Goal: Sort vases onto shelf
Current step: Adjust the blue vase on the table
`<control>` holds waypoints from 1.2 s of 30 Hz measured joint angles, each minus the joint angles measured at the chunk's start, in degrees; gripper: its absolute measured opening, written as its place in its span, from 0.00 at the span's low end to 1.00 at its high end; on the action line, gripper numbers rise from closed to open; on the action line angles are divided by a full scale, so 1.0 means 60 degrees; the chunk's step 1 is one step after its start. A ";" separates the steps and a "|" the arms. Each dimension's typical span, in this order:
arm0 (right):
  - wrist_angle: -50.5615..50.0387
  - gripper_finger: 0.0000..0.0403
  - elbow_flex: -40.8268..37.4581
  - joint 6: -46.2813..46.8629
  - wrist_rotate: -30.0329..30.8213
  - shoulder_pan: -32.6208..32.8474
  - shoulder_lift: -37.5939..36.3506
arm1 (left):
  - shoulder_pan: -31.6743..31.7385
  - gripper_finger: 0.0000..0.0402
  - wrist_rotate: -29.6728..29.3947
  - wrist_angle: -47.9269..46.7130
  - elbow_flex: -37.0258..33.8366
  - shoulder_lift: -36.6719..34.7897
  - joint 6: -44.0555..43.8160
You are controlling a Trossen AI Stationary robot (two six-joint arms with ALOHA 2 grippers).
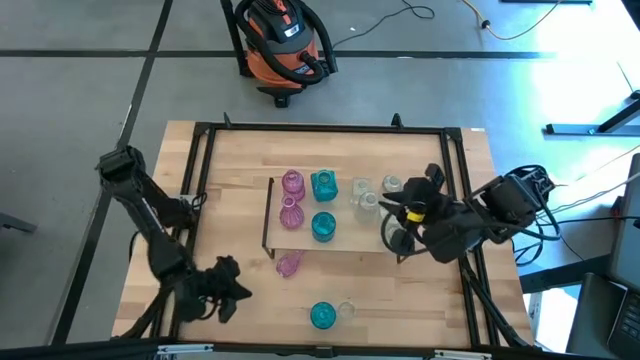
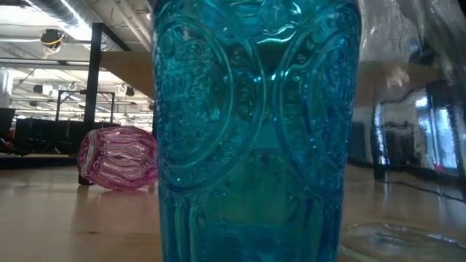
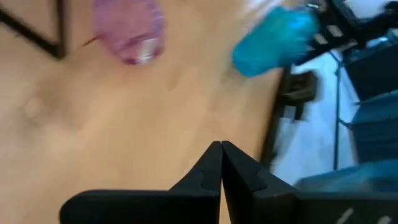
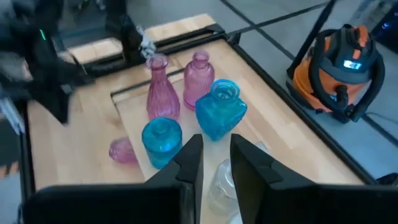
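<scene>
**High view: shelf half filled, right arm over the clear vases**

High view shows the shelf [image 1: 340, 238] mid-table carrying two pink vases [image 1: 291, 184], two teal vases [image 1: 323, 185] and clear vases [image 1: 368, 202] grouped by colour, which looks like the sorting order. A fallen pink vase [image 1: 289, 263] lies just off the shelf's near edge; a teal vase [image 1: 322, 316] and a clear one wait near the table front. The right gripper [image 4: 213, 165] holds a clear vase, jaws closed on it. The left gripper [image 3: 221, 163], jaws pressed together, is near the front left.
</scene>
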 joint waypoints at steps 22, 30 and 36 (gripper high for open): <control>0.0004 0.15 0.0000 -0.0811 -0.1130 -0.0011 -0.0348 | 0.1247 0.55 -0.1172 0.6409 -0.2189 0.1726 -0.3023; 0.0004 0.15 0.0000 -0.1317 -0.1140 -0.0015 -0.0897 | 0.0313 0.69 -0.3692 0.8978 -0.0351 0.4696 -0.3614; 0.0004 0.15 0.0007 -0.1680 -0.1082 -0.0015 -0.1143 | 0.0146 0.68 -0.4070 0.8782 0.2398 0.7010 -0.2098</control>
